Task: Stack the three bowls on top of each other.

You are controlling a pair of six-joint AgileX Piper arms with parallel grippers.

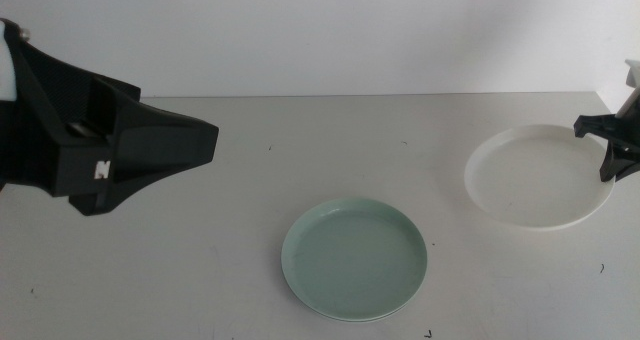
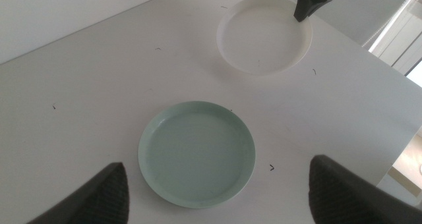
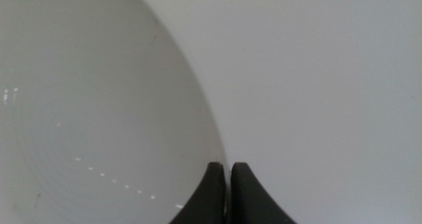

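Right end effector [image 1: 612,152] sits at the far-right rim of the white bowl [image 1: 535,180], jaws pressed together on the rim's thin wall; the wrist view shows the two tips meeting right at the bowl's edge. Left end effector [image 1: 185,145] hangs above the left of the bench [image 1: 200,270], jaws spread wide, holding nothing, looking down on the mint green bowl [image 2: 196,153].

Step in hand, as judged: gripping the white bowl for its move onto the green one. Next move calls for a clean lift without tilting the bowl out of a one-sided rim pinch, then a carry leftward and toward the near edge, centring over the green bowl before lowering.

Green bowl: shallow, low rim, empty, near the bench's front middle. A thin paler edge shows beneath its near side, possibly the grey bowl nested under it; cannot confirm. White bowl: same form, empty, well apart to the right.
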